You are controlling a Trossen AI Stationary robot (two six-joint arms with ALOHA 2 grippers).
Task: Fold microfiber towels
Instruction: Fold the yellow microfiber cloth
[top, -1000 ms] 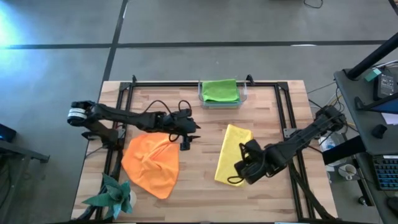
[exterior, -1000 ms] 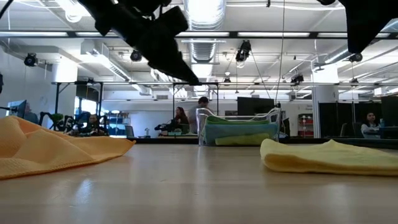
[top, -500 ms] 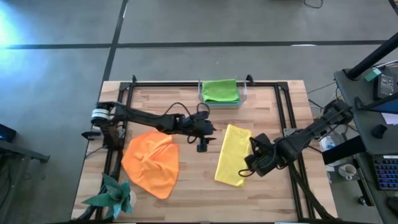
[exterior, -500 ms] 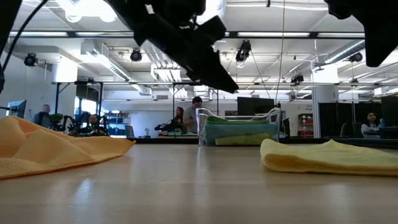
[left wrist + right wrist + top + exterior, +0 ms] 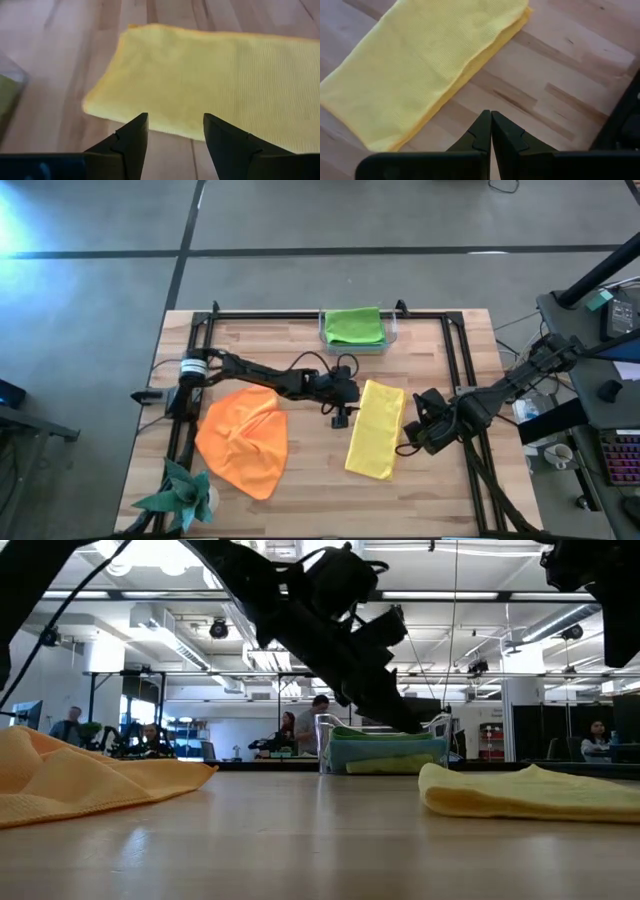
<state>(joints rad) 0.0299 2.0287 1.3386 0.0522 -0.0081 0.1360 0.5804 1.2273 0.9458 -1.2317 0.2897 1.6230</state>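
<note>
A yellow towel (image 5: 375, 430), folded into a long strip, lies flat on the table right of centre; it also shows in the left wrist view (image 5: 210, 80) and the right wrist view (image 5: 430, 65). A rumpled orange towel (image 5: 242, 442) lies at the near left. My left gripper (image 5: 347, 408) hovers open just left of the yellow towel's far end, its fingers (image 5: 131, 137) short of the towel's edge. My right gripper (image 5: 412, 436) is shut, pointing down over bare wood right of the yellow towel.
A clear bin (image 5: 356, 345) at the far middle holds folded green towels (image 5: 354, 326). A teal spiky ornament (image 5: 185, 495) sits at the near left corner. A black frame (image 5: 455, 370) runs along the table's sides. Bare wood (image 5: 310, 490) lies between the two towels.
My left gripper has reached toward the table's right and sunk lower, from above the orange towel's far edge to beside the yellow towel. My right gripper has drawn back toward the table's right edge, off the yellow towel's near end. Both towels lie as before.
</note>
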